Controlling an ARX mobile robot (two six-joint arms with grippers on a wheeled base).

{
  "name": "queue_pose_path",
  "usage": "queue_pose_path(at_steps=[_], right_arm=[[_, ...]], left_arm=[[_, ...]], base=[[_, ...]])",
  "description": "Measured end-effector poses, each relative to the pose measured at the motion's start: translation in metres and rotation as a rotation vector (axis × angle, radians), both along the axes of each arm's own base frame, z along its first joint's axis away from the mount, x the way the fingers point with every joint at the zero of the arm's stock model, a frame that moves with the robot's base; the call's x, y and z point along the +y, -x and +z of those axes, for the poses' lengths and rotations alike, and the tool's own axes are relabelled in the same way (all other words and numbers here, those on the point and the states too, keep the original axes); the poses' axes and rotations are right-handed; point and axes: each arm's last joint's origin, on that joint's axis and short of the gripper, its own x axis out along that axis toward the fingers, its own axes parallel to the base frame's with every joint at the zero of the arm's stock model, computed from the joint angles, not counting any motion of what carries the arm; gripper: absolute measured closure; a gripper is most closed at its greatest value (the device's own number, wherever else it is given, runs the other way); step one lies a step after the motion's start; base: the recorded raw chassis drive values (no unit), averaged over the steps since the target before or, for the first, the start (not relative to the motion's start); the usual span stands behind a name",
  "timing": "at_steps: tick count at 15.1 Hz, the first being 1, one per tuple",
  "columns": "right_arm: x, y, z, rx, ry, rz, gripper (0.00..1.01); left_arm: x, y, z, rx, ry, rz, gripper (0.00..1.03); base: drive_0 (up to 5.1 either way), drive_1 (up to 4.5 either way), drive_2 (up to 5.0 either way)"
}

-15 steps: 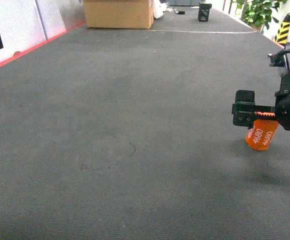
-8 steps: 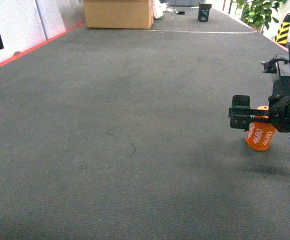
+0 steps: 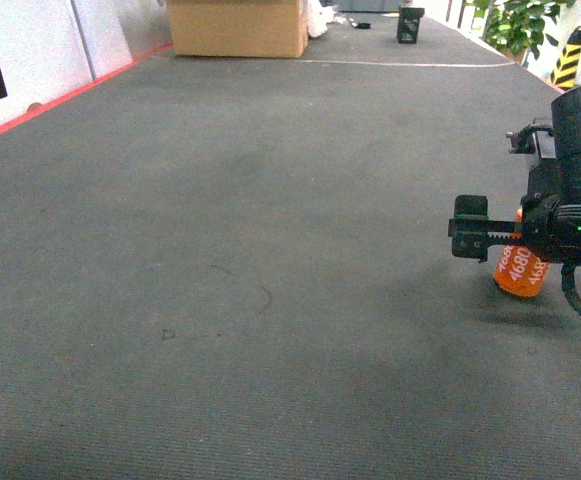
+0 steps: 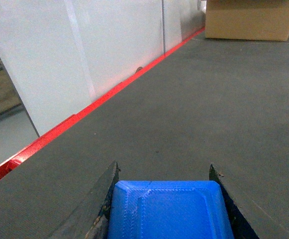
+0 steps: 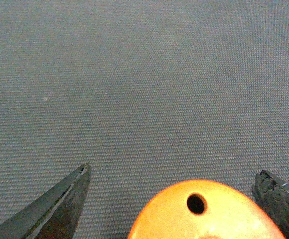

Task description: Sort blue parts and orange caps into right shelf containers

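The orange cap (image 3: 522, 270) sits at the right edge of the head view, low over the grey carpeted floor (image 3: 270, 250); whether it touches the floor cannot be told. White "4680" print shows on its side. The right gripper (image 3: 515, 232) is around its upper part. In the right wrist view the cap's top (image 5: 206, 211), with one dark hole, lies between the two fingertips (image 5: 59, 209), with carpet visible on either side, so contact is not confirmed and a firm grasp cannot be told.

The left gripper (image 4: 164, 209) is clenched on a blue part (image 4: 169, 211), filling the gap between its fingers (image 4: 102, 199).

A cardboard box (image 3: 238, 27) stands at the far end; its contents are not visible. No blue crate or steel shelf appears.
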Motion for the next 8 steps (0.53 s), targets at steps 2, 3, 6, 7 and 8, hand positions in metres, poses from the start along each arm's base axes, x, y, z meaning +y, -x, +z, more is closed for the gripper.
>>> queue_pose_path(at_steps=[2,3,6,7,8], right_arm=[[0.0,-0.003,-0.006,0.018,0.003,-0.001,0.03],[0.0,-0.005,-0.008,0.021,0.003,-0.002,0.03],[0.001,-0.012,-0.008,0.016,0.004,0.0,0.03],[0.001,-0.014,-0.008,0.017,0.005,0.001,0.03],[0.001,-0.015,-0.009,0.019,0.004,0.003,0.03]], left_arm=[[0.0,0.0,0.0,0.0,0.0,0.0,0.62],[0.0,0.0,0.0,0.0,0.0,0.0,0.62],[0.0,0.0,0.0,0.0,0.0,0.0,0.62],[0.0,0.0,0.0,0.0,0.0,0.0,0.62],[0.0,0.0,0.0,0.0,0.0,0.0,0.62]], base=[[0.0,0.0,0.0],[0.0,0.0,0.0],[0.0,0.0,0.0],[0.0,0.0,0.0],[0.0,0.0,0.0]])
